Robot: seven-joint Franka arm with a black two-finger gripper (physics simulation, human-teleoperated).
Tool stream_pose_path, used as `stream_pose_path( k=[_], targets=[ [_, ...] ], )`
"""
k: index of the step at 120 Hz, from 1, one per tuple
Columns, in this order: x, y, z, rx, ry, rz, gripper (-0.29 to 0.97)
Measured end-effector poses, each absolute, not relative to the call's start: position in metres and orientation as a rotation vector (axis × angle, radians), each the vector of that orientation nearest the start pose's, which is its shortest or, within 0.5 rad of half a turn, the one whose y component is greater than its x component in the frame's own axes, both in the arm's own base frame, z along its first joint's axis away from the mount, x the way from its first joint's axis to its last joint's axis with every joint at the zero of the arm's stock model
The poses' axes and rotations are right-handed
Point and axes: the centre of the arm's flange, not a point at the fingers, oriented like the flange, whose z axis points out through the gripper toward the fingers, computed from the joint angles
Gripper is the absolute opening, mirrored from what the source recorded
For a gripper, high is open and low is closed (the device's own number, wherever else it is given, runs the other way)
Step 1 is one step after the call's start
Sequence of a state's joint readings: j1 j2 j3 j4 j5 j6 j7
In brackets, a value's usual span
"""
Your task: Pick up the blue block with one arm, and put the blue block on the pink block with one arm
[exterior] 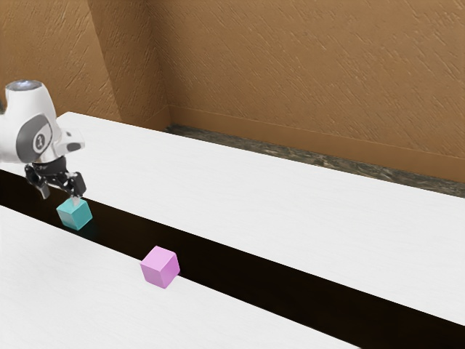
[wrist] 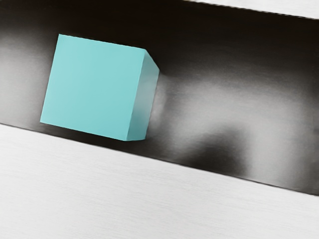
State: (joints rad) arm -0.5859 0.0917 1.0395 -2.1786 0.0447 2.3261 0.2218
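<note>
A blue-green block (exterior: 74, 213) rests on the dark strip (exterior: 240, 273) that runs across the white table, at the exterior view's left. My gripper (exterior: 60, 191) hangs just above it, a little toward the left. The black fingers (exterior: 76, 185) stand apart and hold nothing, so the gripper is open. The wrist view looks down on the same blue block (wrist: 94, 87), which lies close under my hand. A pink block (exterior: 160, 266) sits farther along the strip toward the exterior view's right, apart from the blue one.
White table surface (exterior: 276, 196) lies on both sides of the dark strip, also seen in the wrist view as a white band (wrist: 124, 199). A brown textured wall (exterior: 305, 65) stands behind the table.
</note>
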Motion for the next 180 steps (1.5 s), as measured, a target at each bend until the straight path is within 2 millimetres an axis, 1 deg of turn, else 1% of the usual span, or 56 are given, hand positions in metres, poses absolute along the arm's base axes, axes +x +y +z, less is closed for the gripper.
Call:
stream_pose_path(
  k=[10, 24, 36, 46, 55, 60, 64, 73, 83, 91, 98, 102, 105, 109, 112, 116, 122, 137, 144, 156, 168, 180],
  targets=[
    [0.500, 0.241, 0.381, -3.002, -0.253, -0.181, 0.66],
    [0.506, 0.241, 0.380, -2.998, -0.159, -0.247, 0.66],
    [0.506, 0.254, 0.362, -2.979, -0.167, -0.224, 0.66],
    [0.506, 0.263, 0.356, -2.970, -0.153, -0.226, 0.66],
    [0.512, 0.278, 0.364, -2.958, -0.138, -0.209, 0.66],
    [0.516, 0.283, 0.369, -2.956, -0.112, -0.179, 0.66],
    [0.519, 0.286, 0.369, -2.963, -0.087, -0.152, 0.66],
    [0.527, 0.294, 0.353, -2.996, -0.032, -0.077, 0.66],
    [0.538, 0.309, 0.322, -3.043, 0.020, 0.003, 0.66],
    [0.539, 0.314, 0.312, -3.064, 0.059, 0.038, 0.66],
    [0.541, 0.312, 0.309, -3.074, 0.098, 0.058, 0.66],
    [0.542, 0.308, 0.311, -3.081, 0.122, 0.064, 0.66],
    [0.542, 0.306, 0.317, -3.086, 0.137, 0.057, 0.66],
    [0.542, 0.300, 0.335, -3.095, 0.163, 0.028, 0.66],
    [0.542, 0.295, 0.344, -3.101, 0.184, 0.018, 0.66],
    [0.542, 0.291, 0.350, -3.109, 0.207, 0.018, 0.66],
    [0.541, 0.286, 0.353, -3.120, 0.234, 0.030, 0.66],
    [0.540, 0.282, 0.343, -3.140, 0.284, 0.088, 0.66],
    [0.538, 0.284, 0.333, -3.146, 0.294, 0.123, 0.66],
    [0.536, 0.288, 0.322, -3.155, 0.301, 0.155, 0.66],
    [0.537, 0.287, 0.308, -3.168, 0.312, 0.186, 0.66],
    [0.540, 0.286, 0.303, -3.173, 0.329, 0.190, 0.66]
  ],
)
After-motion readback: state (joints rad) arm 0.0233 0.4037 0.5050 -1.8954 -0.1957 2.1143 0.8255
